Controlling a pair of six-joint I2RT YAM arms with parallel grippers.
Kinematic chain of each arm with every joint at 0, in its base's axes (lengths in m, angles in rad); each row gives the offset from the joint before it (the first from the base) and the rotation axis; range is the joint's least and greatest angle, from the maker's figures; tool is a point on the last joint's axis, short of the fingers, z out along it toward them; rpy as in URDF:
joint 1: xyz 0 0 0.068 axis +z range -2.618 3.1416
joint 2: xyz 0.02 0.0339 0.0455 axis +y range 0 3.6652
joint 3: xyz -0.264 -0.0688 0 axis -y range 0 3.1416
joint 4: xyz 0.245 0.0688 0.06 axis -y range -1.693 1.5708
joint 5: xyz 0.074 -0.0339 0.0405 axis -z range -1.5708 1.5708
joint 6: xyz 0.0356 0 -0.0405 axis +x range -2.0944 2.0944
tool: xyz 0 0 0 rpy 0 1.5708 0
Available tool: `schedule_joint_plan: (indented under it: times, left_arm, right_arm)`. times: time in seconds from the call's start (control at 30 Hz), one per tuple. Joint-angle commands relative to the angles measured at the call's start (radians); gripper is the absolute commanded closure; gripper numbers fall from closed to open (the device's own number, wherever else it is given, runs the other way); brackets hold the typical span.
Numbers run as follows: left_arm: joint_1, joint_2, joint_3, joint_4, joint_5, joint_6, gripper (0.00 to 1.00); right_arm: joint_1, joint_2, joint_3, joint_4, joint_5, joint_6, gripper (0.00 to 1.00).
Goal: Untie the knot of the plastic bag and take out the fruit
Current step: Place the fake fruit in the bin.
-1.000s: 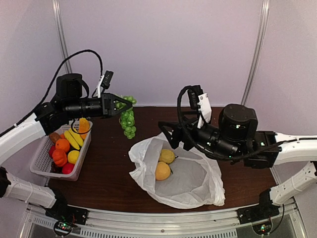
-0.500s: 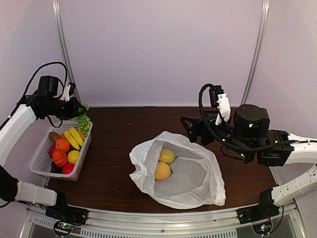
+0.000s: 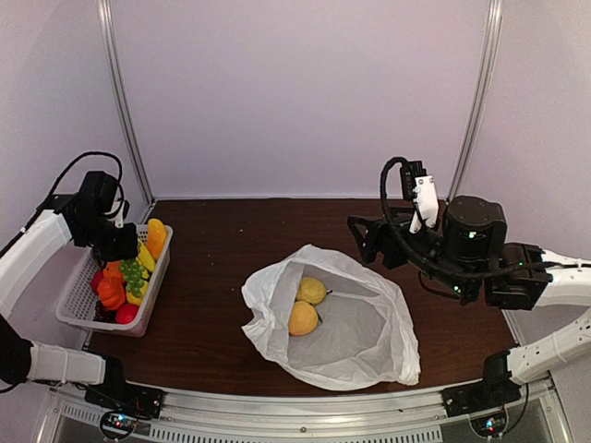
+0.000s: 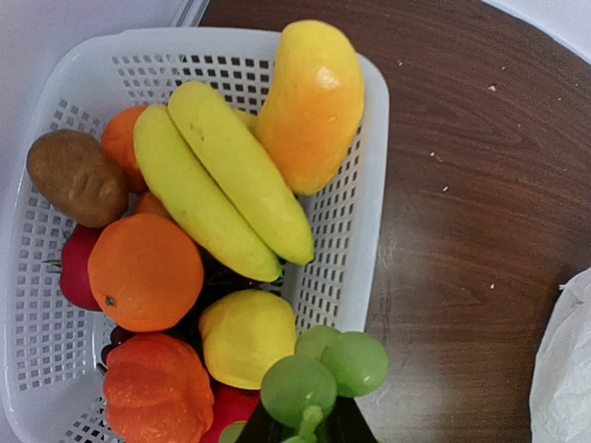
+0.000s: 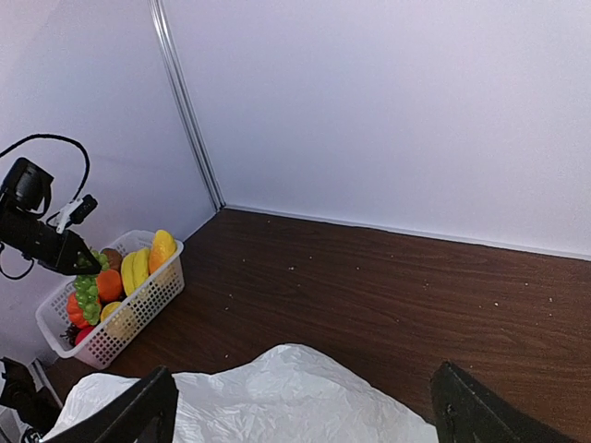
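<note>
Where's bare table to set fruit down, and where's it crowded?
Bare table lies between the basket and the plastic bag, and between the bag and the back wall. The basket is heaped, the left gripper holding green grapes over it.

My two arms match: the left arm (image 3: 37,247) and right arm (image 3: 563,277) have smooth white shells on the long links and matte black housings at the joints. A thin black cable (image 3: 65,175) runs off my left wrist, a thicker black bundle (image 3: 385,189) off the right. A white camera block (image 3: 426,201) sits on my right wrist, next to a round black motor drum (image 3: 475,229) speckled with small green lights. The fingers (image 5: 148,411) of my right gripper (image 3: 356,238) are black wedges, and my left gripper (image 3: 122,247) is black too. My black bases (image 3: 125,395) carry tiny coloured lights.
</note>
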Motion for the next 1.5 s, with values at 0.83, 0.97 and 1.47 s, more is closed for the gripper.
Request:
schedule_joint_plan:
  times: [0.83, 0.97, 1.47]
  left_arm:
    - [0.012, 0.081, -0.048, 0.048, -0.026, 0.056, 0.29]
    - [0.012, 0.047, -0.046, 0.029, -0.043, 0.054, 0.14]
    - [-0.080, -0.243, -0.019, 0.117, 0.467, 0.052, 0.08]
  right_arm:
    - [-0.011, -0.020, -0.001, -0.068, -0.006, 0.010, 0.04]
    - [-0.011, -0.016, 0.005, -0.069, -0.019, 0.002, 0.04]
    - [0.012, -0.051, 0.049, -0.193, -0.342, -0.039, 0.17]
